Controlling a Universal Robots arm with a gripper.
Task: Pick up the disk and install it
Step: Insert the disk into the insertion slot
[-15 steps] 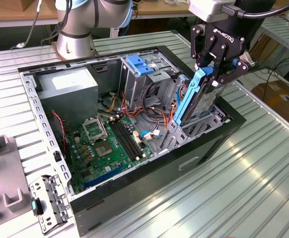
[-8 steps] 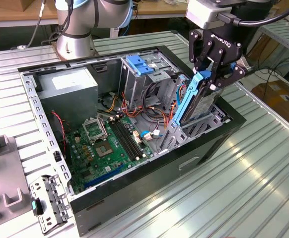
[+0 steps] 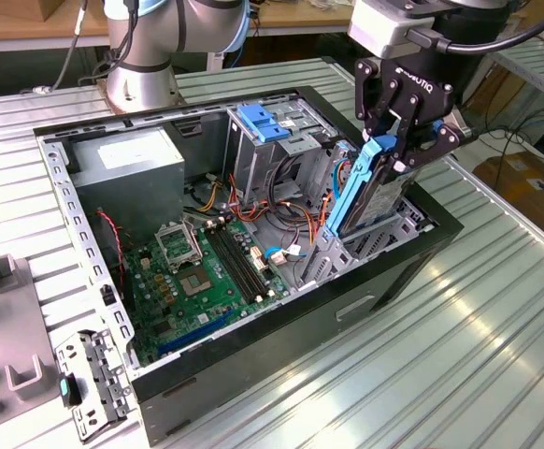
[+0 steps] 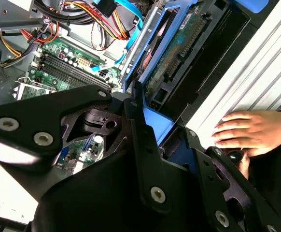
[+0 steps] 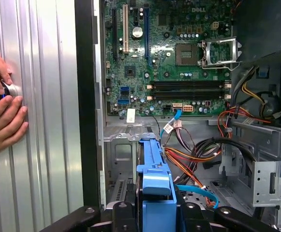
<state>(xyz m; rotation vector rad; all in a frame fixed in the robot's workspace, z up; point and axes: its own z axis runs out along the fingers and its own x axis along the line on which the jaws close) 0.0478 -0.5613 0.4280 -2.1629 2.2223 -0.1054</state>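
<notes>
The gripper pinches the top blue rail of the disk, clamped on it from both sides; the disk stands on edge, tilted, its lower end down in the open computer case at the corner on the exterior view's right, near the drive cage; the motherboard lies on the case floor; a person's hand rests on the ribbed table just outside the case.
</notes>
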